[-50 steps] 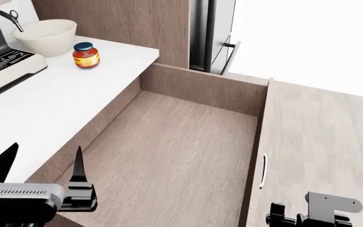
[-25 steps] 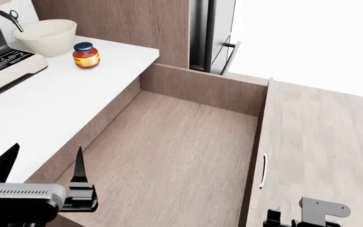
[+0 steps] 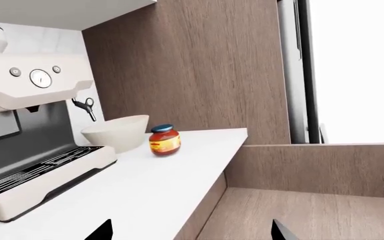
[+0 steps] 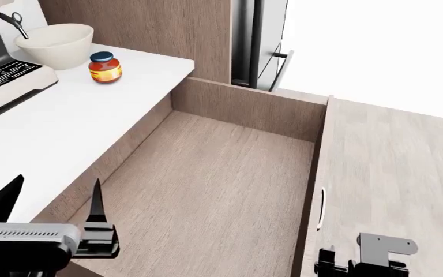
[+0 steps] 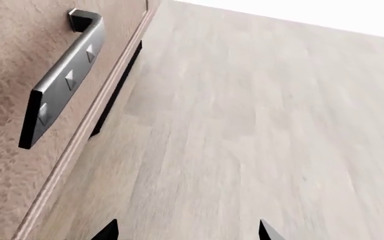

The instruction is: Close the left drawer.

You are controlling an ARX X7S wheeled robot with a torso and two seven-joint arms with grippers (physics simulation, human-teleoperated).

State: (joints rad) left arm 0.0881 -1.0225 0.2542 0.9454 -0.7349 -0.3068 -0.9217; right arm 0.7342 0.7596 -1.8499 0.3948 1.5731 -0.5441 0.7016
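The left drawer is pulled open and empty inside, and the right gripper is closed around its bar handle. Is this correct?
Not quite. The right gripper is open and apart from the handle, as the right wrist view shows. The rest holds: the drawer is open and empty inside.
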